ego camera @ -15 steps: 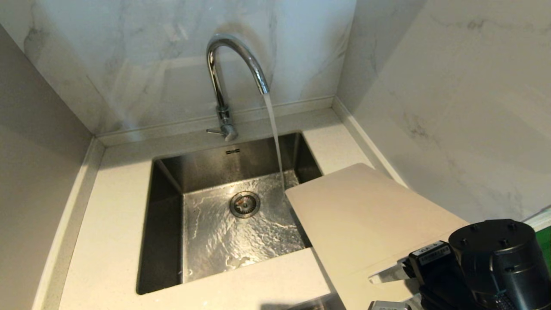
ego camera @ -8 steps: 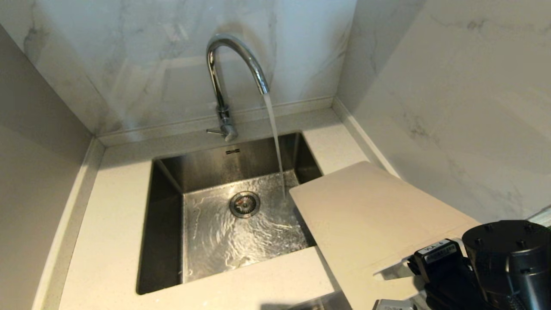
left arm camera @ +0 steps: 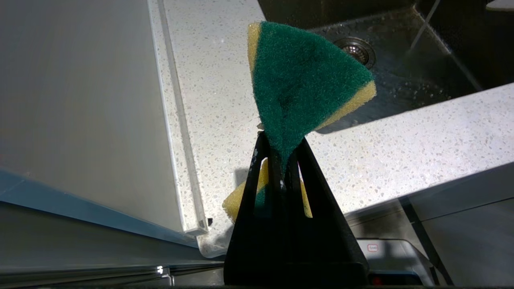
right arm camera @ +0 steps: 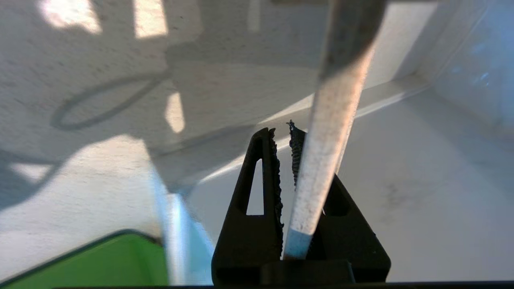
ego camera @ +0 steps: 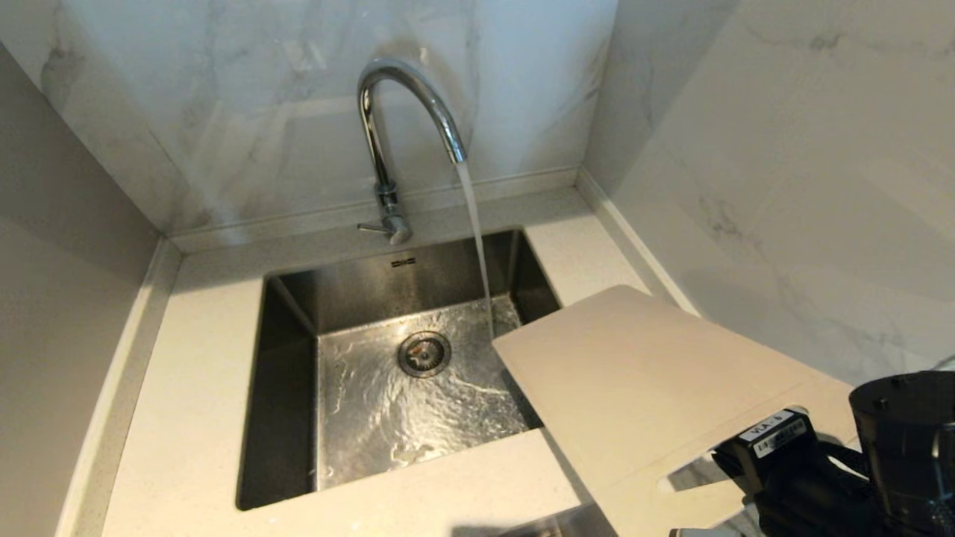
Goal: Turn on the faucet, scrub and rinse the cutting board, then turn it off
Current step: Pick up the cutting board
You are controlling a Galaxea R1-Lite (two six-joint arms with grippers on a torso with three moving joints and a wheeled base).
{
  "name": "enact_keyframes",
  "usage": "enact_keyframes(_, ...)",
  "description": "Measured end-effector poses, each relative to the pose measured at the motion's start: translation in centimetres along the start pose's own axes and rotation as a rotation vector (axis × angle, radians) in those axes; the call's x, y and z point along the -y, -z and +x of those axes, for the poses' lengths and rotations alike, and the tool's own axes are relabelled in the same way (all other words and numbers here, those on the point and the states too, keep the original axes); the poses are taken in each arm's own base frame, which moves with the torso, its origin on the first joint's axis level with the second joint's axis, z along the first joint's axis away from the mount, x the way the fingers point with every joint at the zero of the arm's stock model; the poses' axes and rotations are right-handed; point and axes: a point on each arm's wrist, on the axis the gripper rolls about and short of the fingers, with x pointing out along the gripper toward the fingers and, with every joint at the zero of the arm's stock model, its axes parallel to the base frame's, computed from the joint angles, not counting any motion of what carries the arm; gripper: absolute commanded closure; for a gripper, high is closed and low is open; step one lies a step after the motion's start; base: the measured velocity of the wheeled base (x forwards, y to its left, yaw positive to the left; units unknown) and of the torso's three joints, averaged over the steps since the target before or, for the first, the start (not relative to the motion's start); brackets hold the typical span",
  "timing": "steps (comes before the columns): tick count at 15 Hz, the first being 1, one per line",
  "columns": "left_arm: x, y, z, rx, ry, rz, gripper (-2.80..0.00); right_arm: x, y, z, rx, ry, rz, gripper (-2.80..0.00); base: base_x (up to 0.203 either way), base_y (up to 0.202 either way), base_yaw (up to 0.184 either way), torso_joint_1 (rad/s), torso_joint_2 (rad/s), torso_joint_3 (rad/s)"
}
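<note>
1. R gripper (right arm camera: 283, 132): my jaws are clamped on the cutting board (ego camera: 634, 373), gripping its edge next to the handle slot. In the R wrist view the board's thin edge (right arm camera: 329, 132) runs up past the serrated pads (right arm camera: 274, 168); whether both pads bear on it I can't tell from that view. In the head view the gripper body sits at approx 4 o'clock, low in the corner.

2. Cutting board: held clear of the counter (ego camera: 194, 418), tilted, slot end at my gripper, far rounded corner reaching toward 10 o'clock over the R side of the sink (ego camera: 298, 358). That corner lies just beside the water stream (ego camera: 477, 239); contact w/ the stream can't be confirmed.

3. L gripper (left arm camera: 281, 148): jaws pinched tight on a green-and-yellow sponge (left arm camera: 305, 80), green scouring face toward the wrist cam, sponge squeezed to a waist at the fingertips. It hangs above the speckled counter near the sink's front L corner. Not visible in the head view.

4. Faucet (ego camera: 403, 112): at 12 o'clock behind the sink, running. Stream falls from the spout into the basin; basin floor is wet and rippled around the drain (ego camera: 424, 353). Side lever (ego camera: 371, 228) points to 9 o'clock.

5. Surroundings: marble-pattern wall (ego camera: 783, 149) at 12 and 3 o'clock; a green item (right arm camera: 80, 261) shows under the R wrist
</note>
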Motion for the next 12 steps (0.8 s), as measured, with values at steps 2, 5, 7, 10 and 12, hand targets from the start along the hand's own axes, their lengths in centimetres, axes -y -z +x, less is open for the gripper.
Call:
enact_keyframes(2, 0.0, 0.0, 0.0, 0.000, 0.001, 0.000, 0.00, 0.8, 0.4, -0.1, -0.001, 0.025, -0.025, 0.00, 0.000, 0.000, 0.000, 0.000, 0.00, 0.000)
enact_keyframes(5, 0.0, 0.0, 0.0, 0.000, 0.001, 0.000, 0.00, 1.4, 0.6, -0.2, 0.004, 0.048, -0.046, 0.00, 0.000, 0.000, 0.000, 0.000, 0.00, 0.000)
enact_keyframes(7, 0.0, 0.0, 0.0, 0.000, 0.000, 0.000, 0.00, 2.1, 0.6, -0.2, 0.057, 0.079, -0.103, 0.00, 0.000, 0.000, 0.000, 0.000, 0.00, 0.000)
enact_keyframes(10, 0.0, 0.0, 0.0, 0.000, 0.001, 0.000, 0.00, 2.9, 1.0, -0.2, 0.121, 0.105, -0.125, 0.00, 0.000, 0.000, 0.000, 0.000, 0.00, 0.000)
enact_keyframes(12, 0.0, 0.0, 0.0, 0.000, 0.001, 0.000, 0.00, 3.2, 1.1, -0.2, 0.177, 0.082, -0.129, 0.00, 0.000, 0.000, 0.000, 0.000, 0.00, 0.000)
